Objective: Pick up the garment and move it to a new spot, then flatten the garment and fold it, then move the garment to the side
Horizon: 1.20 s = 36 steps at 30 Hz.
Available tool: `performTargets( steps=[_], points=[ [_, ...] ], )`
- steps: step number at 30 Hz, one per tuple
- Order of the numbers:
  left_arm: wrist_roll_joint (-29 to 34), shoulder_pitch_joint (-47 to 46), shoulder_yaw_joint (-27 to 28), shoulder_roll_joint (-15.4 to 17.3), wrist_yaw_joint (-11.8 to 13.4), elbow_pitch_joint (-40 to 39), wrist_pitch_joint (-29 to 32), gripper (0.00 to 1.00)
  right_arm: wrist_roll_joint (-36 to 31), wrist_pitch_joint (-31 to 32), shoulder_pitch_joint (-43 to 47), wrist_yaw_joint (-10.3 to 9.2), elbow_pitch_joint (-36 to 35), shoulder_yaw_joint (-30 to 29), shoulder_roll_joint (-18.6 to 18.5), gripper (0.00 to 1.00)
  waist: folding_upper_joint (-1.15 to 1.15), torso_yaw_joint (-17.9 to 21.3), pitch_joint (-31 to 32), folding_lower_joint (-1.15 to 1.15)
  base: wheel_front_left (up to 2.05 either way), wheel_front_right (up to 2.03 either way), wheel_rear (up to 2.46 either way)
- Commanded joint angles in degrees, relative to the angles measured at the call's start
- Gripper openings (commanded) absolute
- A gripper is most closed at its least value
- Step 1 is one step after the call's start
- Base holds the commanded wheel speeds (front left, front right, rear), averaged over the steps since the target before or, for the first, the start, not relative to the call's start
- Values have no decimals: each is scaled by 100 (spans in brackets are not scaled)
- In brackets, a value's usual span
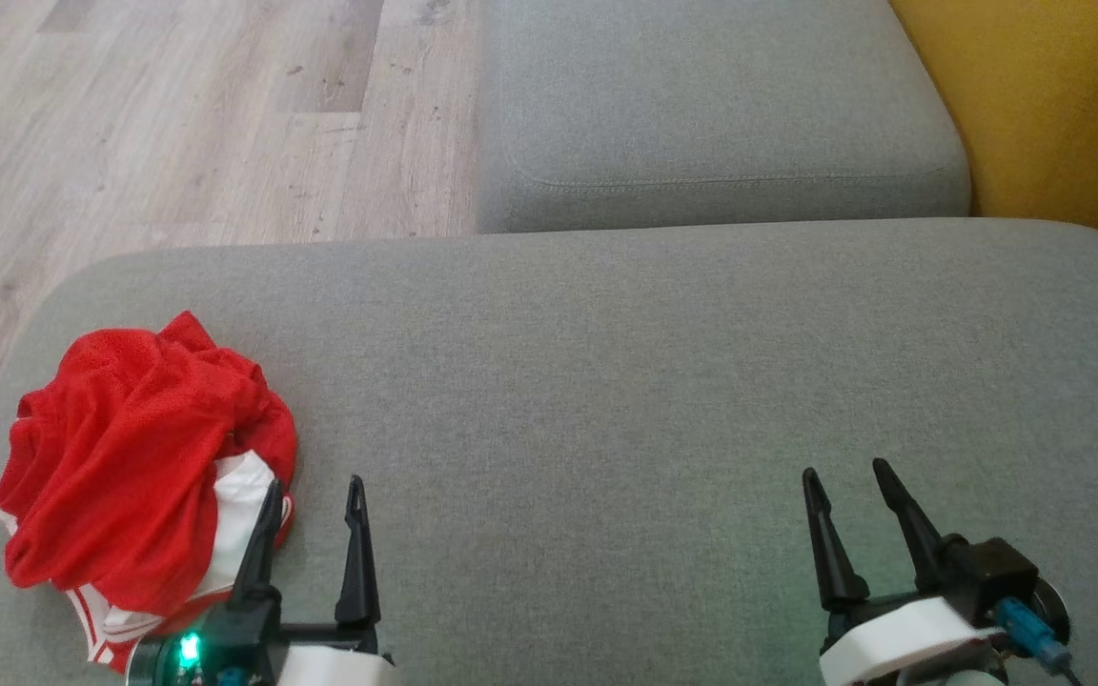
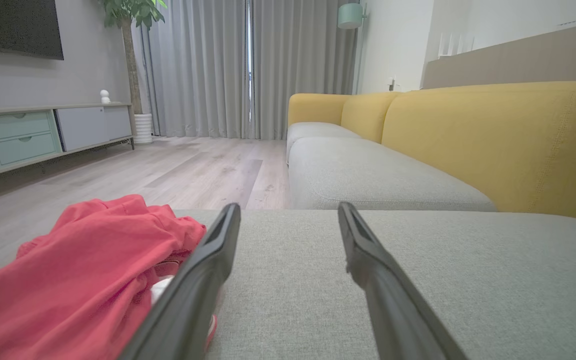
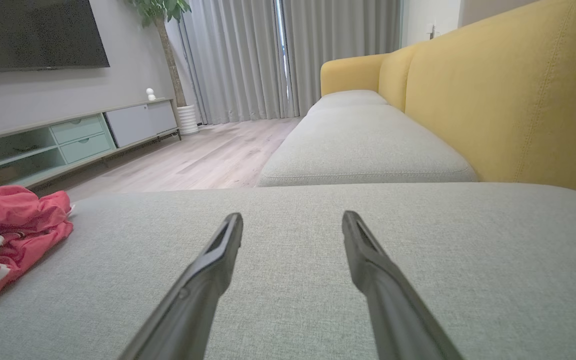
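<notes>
A crumpled red garment [image 1: 144, 467] of mesh fabric with white striped trim lies in a loose heap at the near left corner of a broad grey fabric seat cushion [image 1: 625, 381], close to the cushion's left edge. The left gripper [image 1: 314, 484] hovers low over the cushion just to the right of the heap, its two long dark fingers spread wide apart and holding nothing. In the head view its left finger [image 1: 261, 538] crosses the white-trimmed edge of the red garment; whether it touches the cloth cannot be told. The right gripper [image 1: 844, 469] sits well apart from the heap, over bare fabric at the near right of the cushion, and its fingers likewise stand wide apart with nothing between them. Beyond the far edge lies a second grey cushion [image 1: 711, 105], set end to end with the first. A yellow backrest [image 1: 1054, 105] runs along the right side. To the far left stretches a pale wooden floor [image 1: 177, 114]. In the left wrist view, grey curtains [image 2: 248, 65] hang at the far end of the room and a pale green media cabinet [image 2: 18, 135] stands along the left wall.
</notes>
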State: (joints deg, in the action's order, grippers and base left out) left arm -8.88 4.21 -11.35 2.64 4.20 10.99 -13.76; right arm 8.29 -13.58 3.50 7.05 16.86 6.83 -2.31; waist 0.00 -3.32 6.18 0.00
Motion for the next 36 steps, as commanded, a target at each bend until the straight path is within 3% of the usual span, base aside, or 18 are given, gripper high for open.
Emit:
performTargets(
  steps=[1, 24, 36],
  points=[
    [243, -190, 95, 23, 58, -171, -106, 100, -251, -123, -172, 44, -161, 163, -56, 100, 0, -1, 16, 0, 0, 0, 0],
    [110, -159, 122, 24, 64, -34, -124, 100, -261, -141, -160, 44, -31, 118, -57, 100, 0, 104, 49, 0, 0, 0, 0],
    [60, -213, 170, 23, 82, 60, -124, 100, -243, -141, -130, 44, -99, 109, -57, 100, 0, -467, -2, 0, 0, 0, 0]
  ],
)
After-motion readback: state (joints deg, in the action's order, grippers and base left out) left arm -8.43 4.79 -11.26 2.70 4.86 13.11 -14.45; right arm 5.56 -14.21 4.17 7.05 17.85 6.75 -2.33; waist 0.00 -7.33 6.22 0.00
